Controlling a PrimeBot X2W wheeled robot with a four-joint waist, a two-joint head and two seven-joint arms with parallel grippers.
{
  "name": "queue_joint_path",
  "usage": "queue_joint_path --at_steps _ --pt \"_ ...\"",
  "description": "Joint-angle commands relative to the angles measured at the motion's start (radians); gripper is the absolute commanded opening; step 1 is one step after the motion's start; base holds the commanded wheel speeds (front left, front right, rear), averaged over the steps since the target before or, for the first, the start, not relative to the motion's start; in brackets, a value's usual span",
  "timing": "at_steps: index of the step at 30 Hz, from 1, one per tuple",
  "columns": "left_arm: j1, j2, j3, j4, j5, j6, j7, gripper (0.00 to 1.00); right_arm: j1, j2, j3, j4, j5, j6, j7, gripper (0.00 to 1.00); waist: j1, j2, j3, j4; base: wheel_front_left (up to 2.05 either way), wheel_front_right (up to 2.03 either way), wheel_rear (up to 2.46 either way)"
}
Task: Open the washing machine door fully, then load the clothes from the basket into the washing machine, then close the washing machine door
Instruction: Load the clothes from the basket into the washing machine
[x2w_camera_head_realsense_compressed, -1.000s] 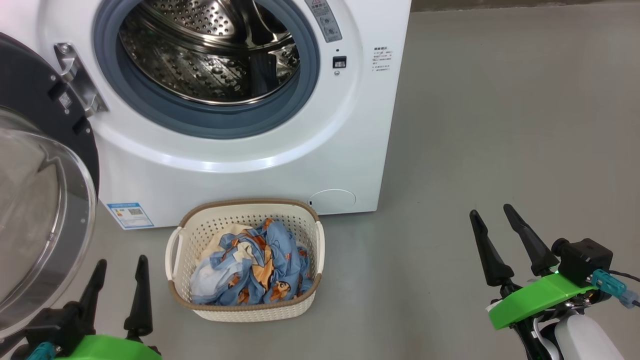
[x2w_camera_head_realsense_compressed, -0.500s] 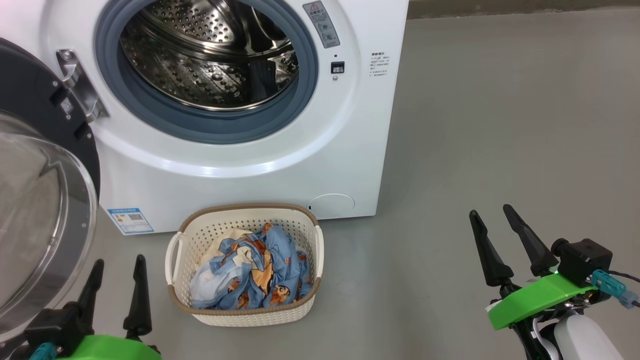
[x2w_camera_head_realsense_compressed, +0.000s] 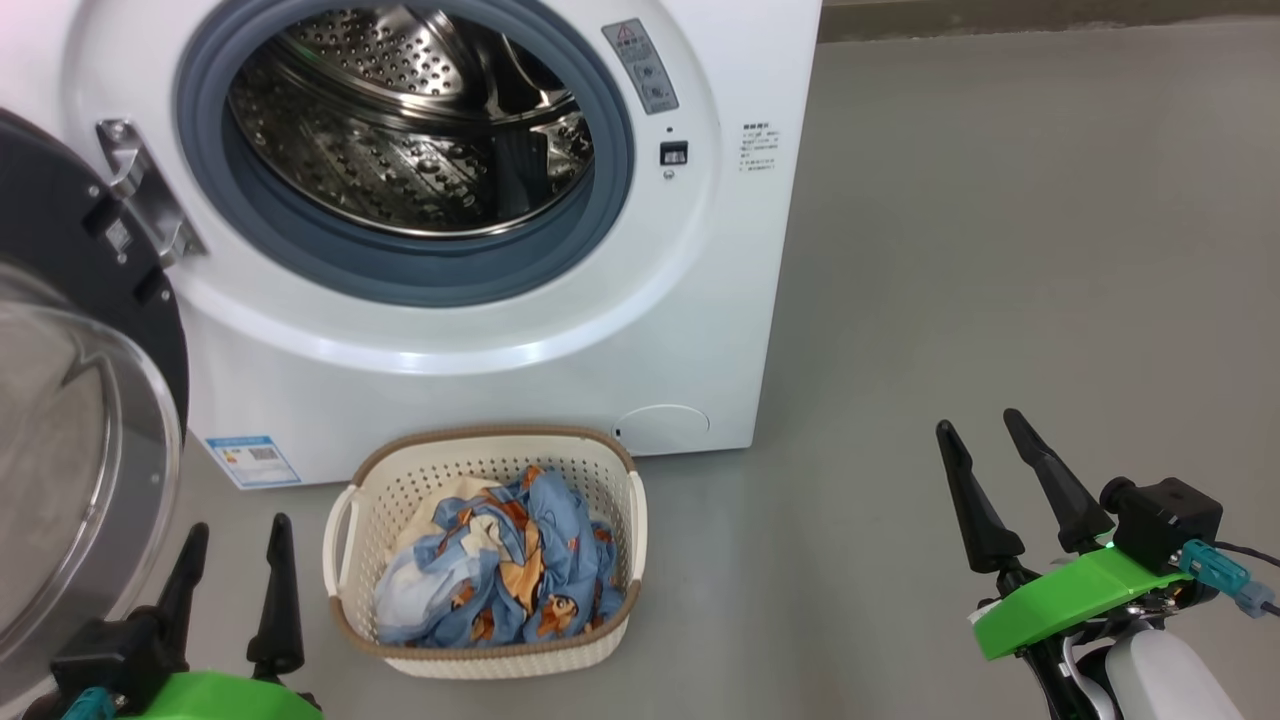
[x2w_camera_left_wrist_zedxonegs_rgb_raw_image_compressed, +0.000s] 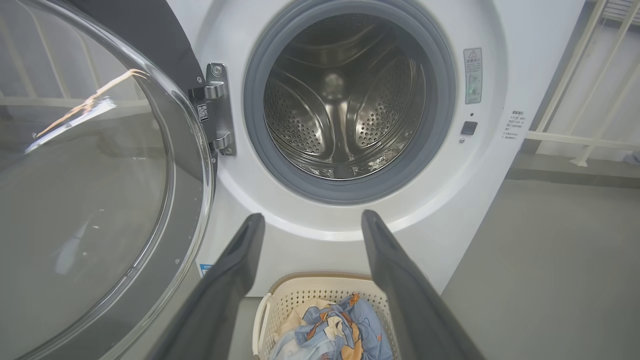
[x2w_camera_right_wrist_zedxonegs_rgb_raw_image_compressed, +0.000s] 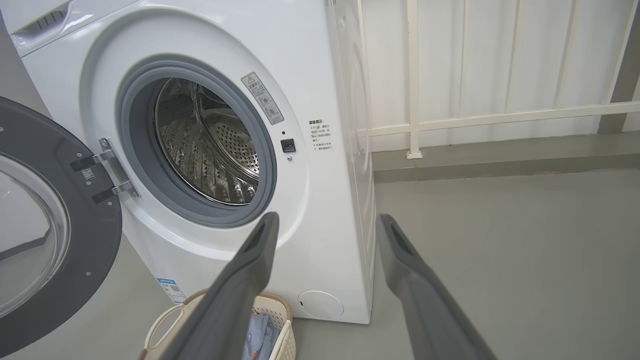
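Washing machine (x2w_camera_head_realsense_compressed: 480, 340) with door (x2w_camera_head_realsense_compressed: 60, 420) swung open leftward; basket (x2w_camera_head_realsense_compressed: 490, 436) of blue printed clothes (x2w_camera_head_realsense_compressed: 505, 570) on the floor (x2w_camera_head_realsense_compressed: 1000, 250) just before it, between left gripper (x2w_camera_head_realsense_compressed: 241, 523) and right gripper (x2w_camera_head_realsense_compressed: 977, 419), both spread, empty

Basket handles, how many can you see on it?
2. The left handle is on the basket's left end; the right handle is on its right end. Neither is hidden.

Even, soft light is spread across the grey floor (x2w_camera_head_realsense_compressed: 1000, 250), with shadows kept faint. A bright sheen is caught on the washing machine (x2w_camera_head_realsense_compressed: 480, 345) under its opening, streaky reflections are thrown over the washing machine door (x2w_camera_left_wrist_zedxonegs_rgb_raw_image_compressed: 85, 165), and lines are bowed at wrist-view edges.
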Motion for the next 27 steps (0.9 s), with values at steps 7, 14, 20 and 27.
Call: queue_joint_path --at_steps 7,14,20,27 --pt "-0.036 0.021 0.042 -0.017 0.008 -0.003 -0.011 1.0 -0.014 0.0 0.017 -0.033 -0.003 0.002 -0.012 1.0 0.0 0.0 0.008 0.005 1.18 -1.18 0.0" --pt "-0.041 0.022 0.042 -0.019 0.005 -0.002 -0.011 1.0 -0.017 0.002 0.016 -0.034 -0.003 0.002 -0.012 1.0 0.0 0.0 0.013 0.007 1.19 -1.19 0.0" --pt "-0.04 0.02 0.046 -0.024 0.004 0.001 -0.011 1.0 -0.017 0.005 0.016 -0.035 -0.005 0.002 -0.012 1.0 0.0 0.0 0.013 0.006 0.92 -0.92 0.0" --pt "-0.042 0.021 0.047 -0.028 0.002 0.0 -0.011 1.0 -0.018 0.007 0.015 -0.037 -0.006 0.002 -0.012 1.0 0.0 0.0 0.018 0.009 0.15 -0.15 0.0"
